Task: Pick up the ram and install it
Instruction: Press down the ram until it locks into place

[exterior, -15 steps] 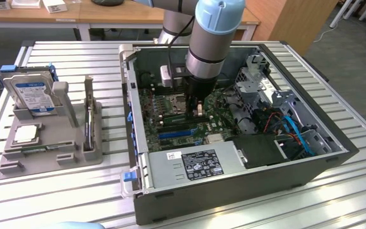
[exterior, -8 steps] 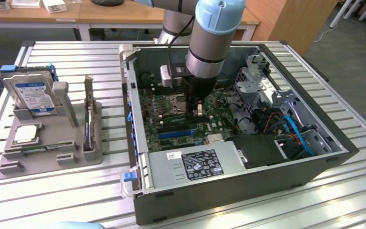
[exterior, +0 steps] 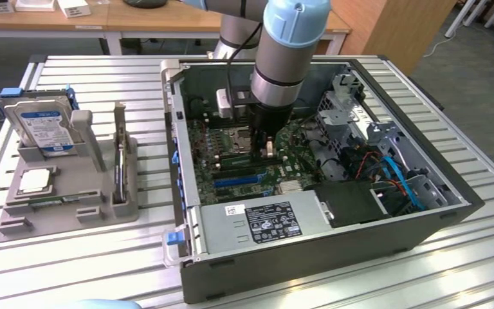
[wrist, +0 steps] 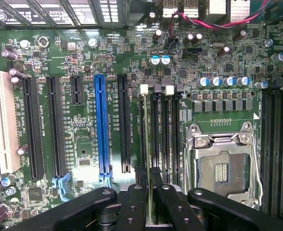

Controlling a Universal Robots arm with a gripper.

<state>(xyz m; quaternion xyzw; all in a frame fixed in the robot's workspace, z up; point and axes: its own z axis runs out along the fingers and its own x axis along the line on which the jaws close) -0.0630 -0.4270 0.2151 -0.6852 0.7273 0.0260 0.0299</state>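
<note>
Work surface (exterior: 75, 257) was a ribbed metal table of parallel slats, pale grey, with bright glare patches near the front edge. Beyond it stood a wooden desk (exterior: 152, 22), light brown top on white legs, carrying several small white boxes (exterior: 36, 5). A tall wooden cabinet panel (exterior: 401, 29) stood at the exterior view's right of the desk. Floor (exterior: 478, 90) was grey carpet. A white cable (exterior: 440, 45) trailed across it near white furniture legs. Lighting even, overhead.
</note>
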